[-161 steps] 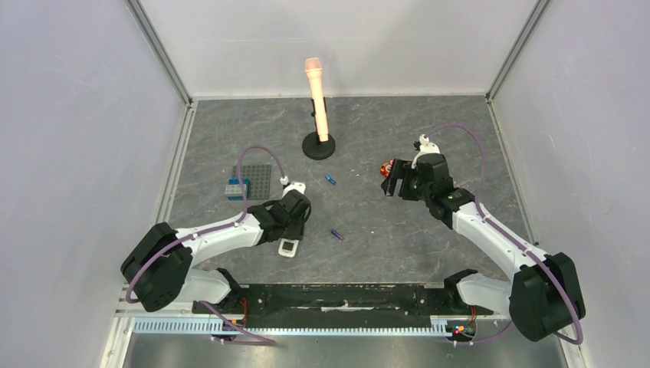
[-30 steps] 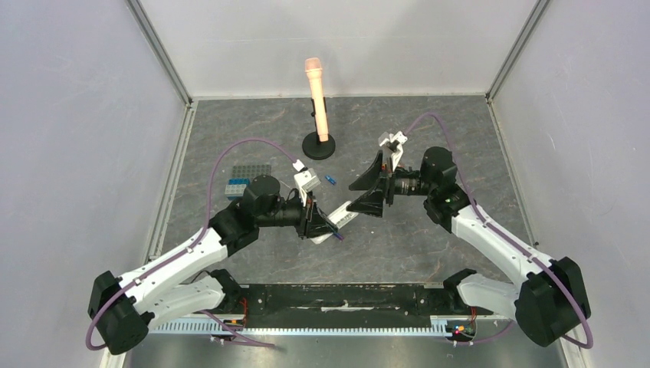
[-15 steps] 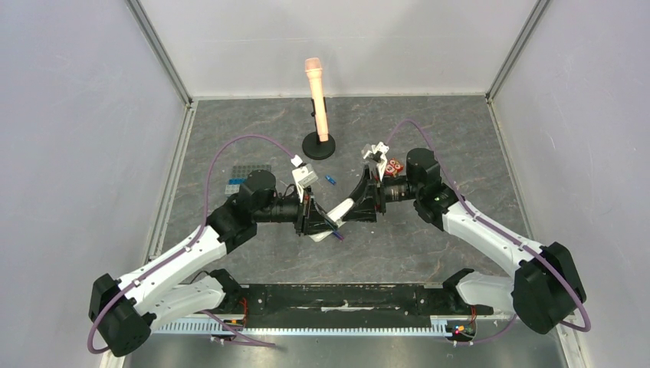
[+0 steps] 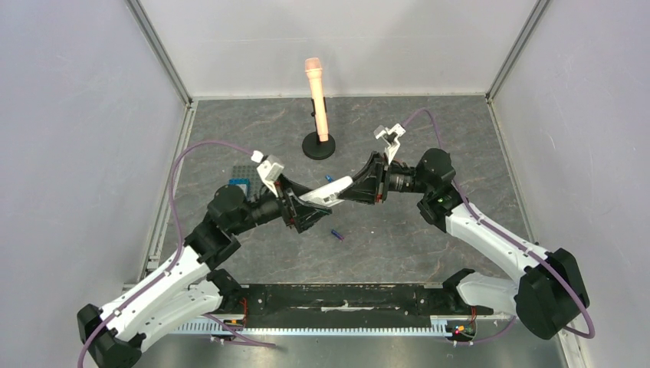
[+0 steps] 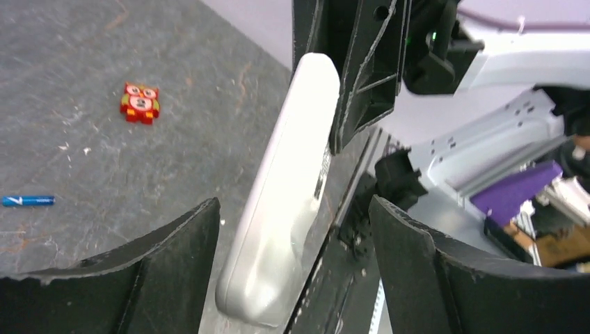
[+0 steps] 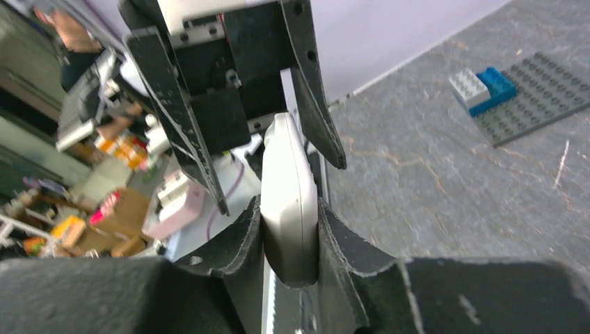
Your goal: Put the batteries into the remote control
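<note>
The right gripper (image 6: 291, 233) is clamped on one end of the remote control (image 6: 286, 174). The left gripper (image 5: 293, 205) stands wide, its fingers flanking the other end without touching. With so short a hold, the handset could pivot or slip. The batteries (image 4: 336, 234) lie beneath the jaws.

Remote control (image 4: 328, 192) now clamped by right gripper (image 6: 289, 233), left gripper (image 5: 292, 209) spread wide, apparently released.

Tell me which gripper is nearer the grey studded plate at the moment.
Left. The left gripper sits just right of the grey studded plate; the right gripper is farther right still, clamped on the remote control.
</note>
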You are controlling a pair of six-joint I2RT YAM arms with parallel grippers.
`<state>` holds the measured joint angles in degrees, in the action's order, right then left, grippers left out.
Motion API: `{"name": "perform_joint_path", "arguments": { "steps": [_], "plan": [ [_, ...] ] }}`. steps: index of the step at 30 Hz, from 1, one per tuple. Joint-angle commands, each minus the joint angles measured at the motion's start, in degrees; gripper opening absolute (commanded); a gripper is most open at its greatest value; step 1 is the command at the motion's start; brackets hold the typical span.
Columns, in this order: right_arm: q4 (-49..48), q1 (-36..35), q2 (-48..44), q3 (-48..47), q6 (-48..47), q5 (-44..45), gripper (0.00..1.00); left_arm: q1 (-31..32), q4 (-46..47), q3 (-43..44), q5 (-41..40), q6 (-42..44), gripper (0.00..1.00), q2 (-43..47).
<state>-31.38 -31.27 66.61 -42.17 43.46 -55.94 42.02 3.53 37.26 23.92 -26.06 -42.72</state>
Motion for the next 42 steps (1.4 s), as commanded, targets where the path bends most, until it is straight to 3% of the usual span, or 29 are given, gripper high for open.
{"name": "perform_joint_path", "arguments": {
  "steps": [1, 4, 5, 7, 11, 16, 23, 25, 29, 32, 35, 37, 42],
  "plan": [
    [-14.0, 0.1, 0.2, -2.6, 14.3, 7.1, 0.14, -0.1, 12.8, -4.0, -9.6, -8.8, 0.84, 3.6],
    [-23.0, 0.1, 2.4, -2.1, 22.4, 6.6, 0.14, -0.1, 18.0, -5.5, -12.2, -12.9, 0.78, 4.9],
    [-26.9, 0.0, 3.6, -1.8, 26.4, 6.5, 0.14, -0.1, 22.3, -6.4, -12.8, -16.6, 0.7, 5.2],
    [-28.3, 0.1, 4.1, -1.5, 27.7, 6.3, 0.14, -0.1, 24.5, -5.6, -10.6, -19.2, 0.65, 4.4],
    [-26.4, 0.1, 4.8, -1.2, 26.8, 5.9, 0.15, 0.0, 27.2, -5.0, -7.1, -20.1, 0.65, 3.2],
    [-26.0, 0.1, 4.7, -0.5, 26.8, 6.2, 0.15, -0.1, 25.4, -5.4, -10.4, -18.1, 0.66, 5.7],
    [-26.5, 0.2, 5.2, -1.4, 27.5, 5.6, 0.16, -0.1, 24.1, -6.5, -12.3, -16.7, 0.33, 7.8],
    [-26.5, 0.2, 5.4, -1.5, 27.7, 5.6, 0.16, -0.1, 24.3, -6.2, -10.5, -17.1, 0.35, 6.5],
    [-27.2, 0.2, 5.9, -1.4, 28.3, 5.8, 0.17, -0.1, 25.0, -5.7, -8.1, -17.5, 0.51, 4.2],
    [-27.8, 0.1, 6.1, -1.1, 29.0, 5.8, 0.17, -0.1, 25.5, -5.6, -7.4, -17.5, 0.54, 3.6],
    [-28.1, 0.2, 6.3, -0.8, 29.3, 5.9, 0.17, -0.1, 25.4, -6.0, -8.6, -17.4, 0.36, 4.2],
    [-28.1, 0.2, 6.2, -0.7, 29.5, 5.9, 0.17, -0.1, 25.3, -6.4, -9.9, -17.3, 0.33, 5.1],
    [-28.0, 0.2, 6.3, -0.5, 29.5, 5.9, 0.18, -0.1, 25.5, -7.8, -11.8, -17.1, 0.57, 7.9]
  ]
}}
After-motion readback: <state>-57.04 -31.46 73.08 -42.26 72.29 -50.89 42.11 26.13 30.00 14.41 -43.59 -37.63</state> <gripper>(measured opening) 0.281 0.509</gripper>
